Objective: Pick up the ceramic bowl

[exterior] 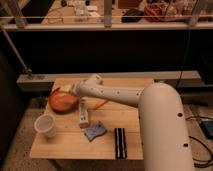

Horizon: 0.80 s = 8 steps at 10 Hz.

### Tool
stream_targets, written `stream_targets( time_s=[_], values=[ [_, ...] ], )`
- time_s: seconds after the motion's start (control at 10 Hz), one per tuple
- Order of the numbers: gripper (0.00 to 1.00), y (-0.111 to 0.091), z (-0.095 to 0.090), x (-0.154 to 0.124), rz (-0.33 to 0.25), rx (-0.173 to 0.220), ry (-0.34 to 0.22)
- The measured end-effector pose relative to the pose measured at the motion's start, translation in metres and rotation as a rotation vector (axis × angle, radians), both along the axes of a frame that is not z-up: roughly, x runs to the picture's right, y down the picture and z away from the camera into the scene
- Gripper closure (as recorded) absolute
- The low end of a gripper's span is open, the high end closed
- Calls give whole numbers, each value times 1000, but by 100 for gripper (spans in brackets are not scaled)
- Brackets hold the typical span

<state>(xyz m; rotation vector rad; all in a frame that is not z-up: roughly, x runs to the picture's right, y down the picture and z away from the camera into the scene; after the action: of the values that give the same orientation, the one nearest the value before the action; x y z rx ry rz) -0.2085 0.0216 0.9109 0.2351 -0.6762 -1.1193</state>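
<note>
The ceramic bowl [61, 102] is round, shallow and orange-red, and sits on the wooden table [65, 147] at its back left. My white arm reaches in from the right across the table. My gripper [71, 91] is at the bowl's back right rim, over or against it, and the arm end hides that part of the rim. The bowl rests on the table.
A white translucent cup [45, 125] stands in front of the bowl at the left. A white oblong object [83, 115], a blue crumpled object [95, 131] and a black ribbed bar [119, 142] lie further front. An orange stick [100, 103] lies under the arm. A dark counter stands behind.
</note>
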Motion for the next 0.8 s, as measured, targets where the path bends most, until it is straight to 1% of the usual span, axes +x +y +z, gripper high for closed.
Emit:
stream_targets(
  time_s=[0.2,0.8],
  values=[
    [20,2,3,-4,-8,-4,-1],
    [20,7,22,-9,-20,-38,8]
  ],
)
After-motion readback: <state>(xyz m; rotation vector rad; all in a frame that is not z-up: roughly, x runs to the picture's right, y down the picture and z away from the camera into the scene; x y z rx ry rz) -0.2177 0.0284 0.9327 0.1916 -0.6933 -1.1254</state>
